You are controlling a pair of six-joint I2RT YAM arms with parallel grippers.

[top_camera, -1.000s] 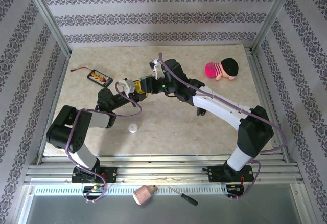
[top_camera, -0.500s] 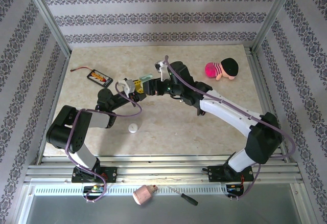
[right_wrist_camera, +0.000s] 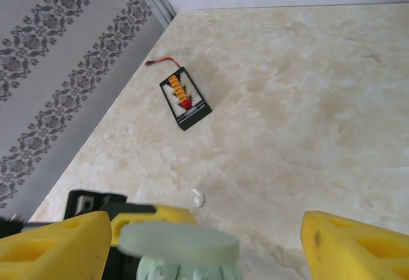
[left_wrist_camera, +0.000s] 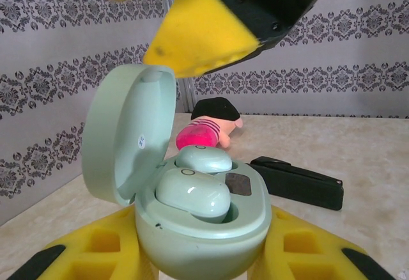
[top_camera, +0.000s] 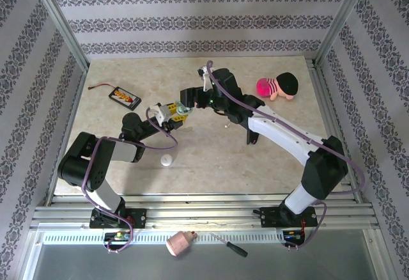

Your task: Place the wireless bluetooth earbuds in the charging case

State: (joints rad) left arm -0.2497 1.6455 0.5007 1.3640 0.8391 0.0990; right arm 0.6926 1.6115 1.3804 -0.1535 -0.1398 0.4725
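Overhead, right hand (right_wrist_camera: pixel 204 248) above open charging case (left_wrist_camera: pixel 198 229); doll (left_wrist_camera: pixel 208 126) behind

mint case (right_wrist_camera: pixel 174 243), right pincer (right_wrist_camera: pixel 204 245) spread, battery (right_wrist_camera: pixel 185 98)

Two mint-green earbuds (left_wrist_camera: pixel 192 192) in one open mint charging case (left_wrist_camera: pixel 204 232). One tiny whitish bud (right_wrist_camera: pixel 199 197), loose. One black battery pack (top_camera: pixel 124 96) at ten o'clock, one plush doll (top_camera: pixel 278 87) at two, one white round piece (top_camera: pixel 167 160) at seven.

Beige marble table (top_camera: pixel 211 158): blk battery pack (top_camera: pixel 125 96) upper L, pink plush toy (top_camera: pixel 278 87) upper R, small white item (top_camera: pixel 167 160), maybe a cap, lower centre-L.
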